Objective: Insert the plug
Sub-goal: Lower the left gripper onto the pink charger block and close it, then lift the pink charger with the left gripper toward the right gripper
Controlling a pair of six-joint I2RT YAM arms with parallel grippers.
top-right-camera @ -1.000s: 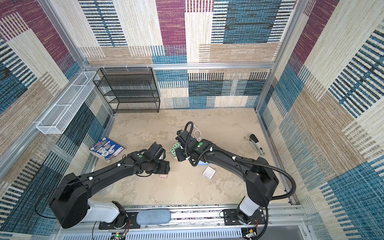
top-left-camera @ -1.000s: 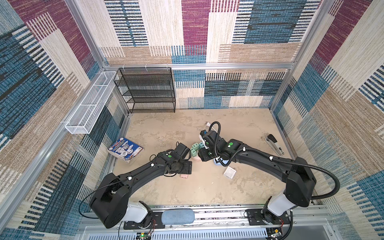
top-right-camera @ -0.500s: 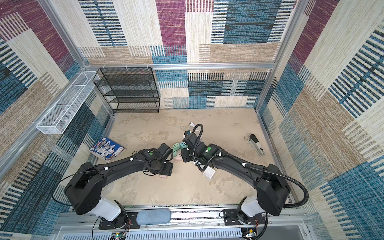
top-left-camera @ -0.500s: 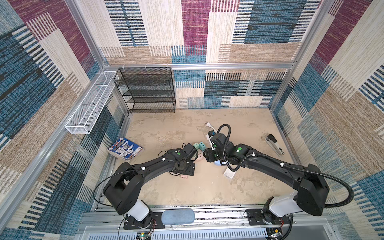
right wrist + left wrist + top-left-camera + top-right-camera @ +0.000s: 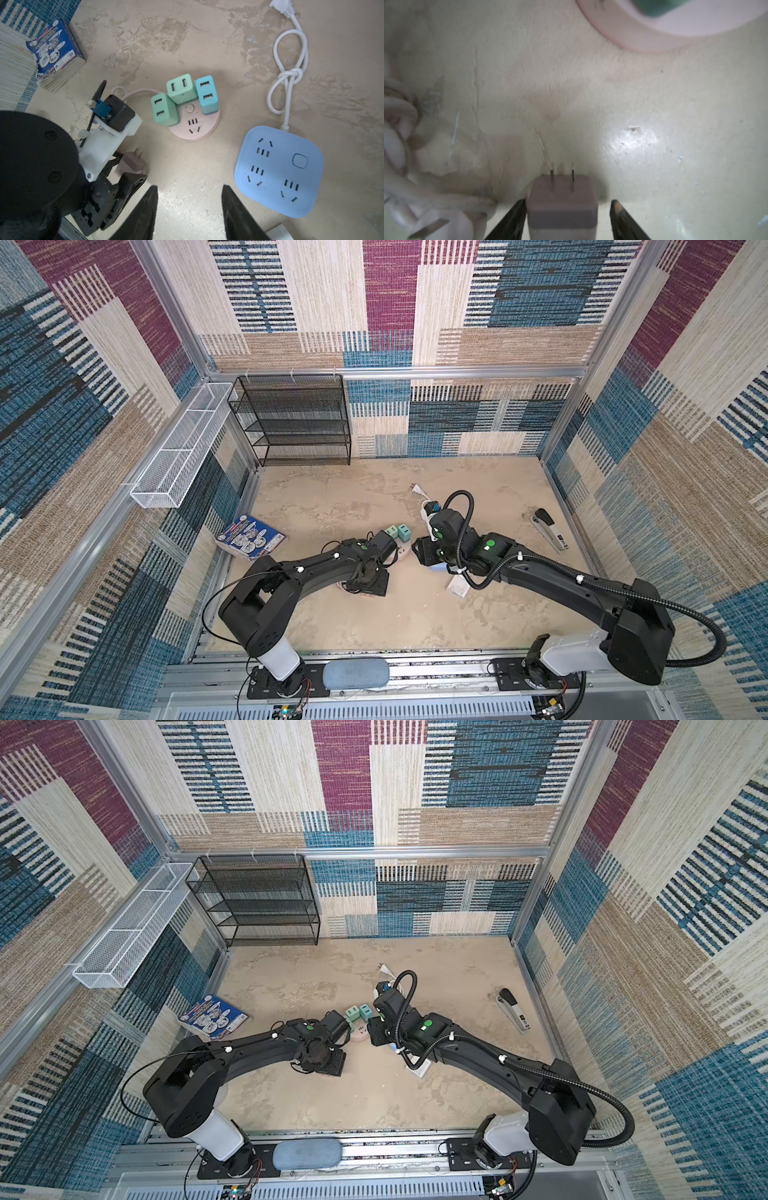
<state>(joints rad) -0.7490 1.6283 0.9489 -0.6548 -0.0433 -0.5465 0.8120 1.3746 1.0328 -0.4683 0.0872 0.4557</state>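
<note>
Near the middle of the tabletop [image 5: 415, 614], reaching around the pink plug [image 5: 131, 164] lying near the round pink socket [image 5: 195, 128] with the left gripper [image 5: 568, 201], jaws open, one finger [image 5: 517, 216] touching it. Hanging the right gripper [image 5: 190, 186] open, empty, beside the blue socket [image 5: 278, 172].

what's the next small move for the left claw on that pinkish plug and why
Probably close the left claw on the pinkish plug before any lift. The plug sits between its fingers with prongs pointing roughly toward the round pink hub, but a gap shows beside one finger, so it isn't gripped. The hub's one free socket faces up beside three chargers.
</note>
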